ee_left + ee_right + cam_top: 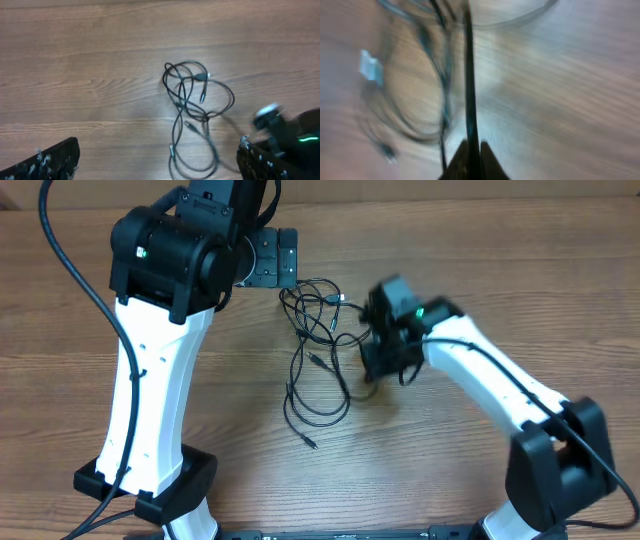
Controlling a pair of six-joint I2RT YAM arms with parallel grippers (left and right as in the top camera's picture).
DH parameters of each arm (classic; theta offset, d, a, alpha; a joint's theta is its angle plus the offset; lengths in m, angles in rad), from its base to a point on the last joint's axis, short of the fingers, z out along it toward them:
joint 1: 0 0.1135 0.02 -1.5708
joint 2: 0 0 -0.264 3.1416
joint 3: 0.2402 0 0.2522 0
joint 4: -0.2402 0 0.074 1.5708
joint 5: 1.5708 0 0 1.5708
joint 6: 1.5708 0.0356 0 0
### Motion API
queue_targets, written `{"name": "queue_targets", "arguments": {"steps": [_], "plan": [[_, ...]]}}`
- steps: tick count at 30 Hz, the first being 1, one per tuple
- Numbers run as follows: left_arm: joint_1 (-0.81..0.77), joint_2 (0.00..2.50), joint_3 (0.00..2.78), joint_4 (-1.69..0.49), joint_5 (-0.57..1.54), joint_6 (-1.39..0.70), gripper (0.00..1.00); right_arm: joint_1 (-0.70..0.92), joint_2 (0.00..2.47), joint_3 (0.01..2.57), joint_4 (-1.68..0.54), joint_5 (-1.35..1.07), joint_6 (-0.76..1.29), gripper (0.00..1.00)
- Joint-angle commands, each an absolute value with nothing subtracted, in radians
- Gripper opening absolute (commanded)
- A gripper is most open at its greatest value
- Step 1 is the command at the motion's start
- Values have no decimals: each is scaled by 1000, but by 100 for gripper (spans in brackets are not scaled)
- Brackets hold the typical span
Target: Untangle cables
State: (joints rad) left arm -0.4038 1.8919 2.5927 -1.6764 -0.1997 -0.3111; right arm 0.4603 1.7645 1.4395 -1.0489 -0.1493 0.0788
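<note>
looking down from overhead, you have the cables (305,320) lying in one loose tangle on the wooden table (520,270), between your two arms. the tight part of the tangle, several small crossed loops, sits at the far end. a silver-tipped plug (340,298) lies at its right side. one long loop trails from the knot toward the arm bases and ends in a small dark plug (312,442).

your left gripper (275,258) hangs just beside the far left of the tangle, not touching it. its jaws stand wide apart with nothing in them. in the left wrist view its two fingers (50,160) sit at the bottom corners, and the whole tangle shows on the table between and beyond them.

your right gripper (472,155) is down at the right edge of the tangle, close to the table. its jaws are pinched fully together, and one black strand (468,75) runs straight out from between the tips and up the right wrist view, so it is holding the cables by that strand. that view is heavily smeared, and you cannot tell from it whether a second strand is caught as well. a pale plug end (370,67) shows to the left of the held strand, among blurred loops.
</note>
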Motion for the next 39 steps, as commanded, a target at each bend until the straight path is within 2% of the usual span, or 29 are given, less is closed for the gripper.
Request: {"name": "queue_targets", "arguments": {"steps": [1, 3, 6, 9, 13, 18, 25, 30, 37, 38, 39], "plan": [[-398, 1934, 2555, -1676, -210, -265, 100, 465, 1668, 1773, -1192, -70, 80, 4], [-398, 1968, 2521, -1675, -208, -238, 100, 464, 1668, 1986, -1312, -35, 68, 4], [-398, 2004, 2476, -1663, -202, -219, 100, 464, 1668, 2154, -1411, -25, 47, 4], [-398, 2051, 2447, -1630, -72, -120, 100, 464, 1668, 2280, -1481, -11, 47, 4], [-398, 2096, 2444, -1575, 206, 76, 100, 464, 1666, 2325, -1516, 7, 43, 4], [-400, 2149, 2442, -1583, 669, 559, 100, 464, 1665, 2324, -1532, 29, 43, 4], [-406, 2189, 2442, -1640, 839, 804, 99, 464, 1662, 2325, -1530, 47, 43, 4], [-425, 2222, 2441, -1655, 829, 842, 82, 464, 1660, 2325, -1530, 70, 43, 4], [-429, 2312, 2441, -1665, 796, 842, 81, 464, 1634, 2325, -1526, 70, 43, 4], [-429, 2322, 2441, -1665, 797, 842, 73, 464, 1627, 2325, -1526, 70, 44, 4], [-429, 2333, 2441, -1664, 797, 842, 50, 464, 1619, 2325, -1526, 70, 44, 4]]}}
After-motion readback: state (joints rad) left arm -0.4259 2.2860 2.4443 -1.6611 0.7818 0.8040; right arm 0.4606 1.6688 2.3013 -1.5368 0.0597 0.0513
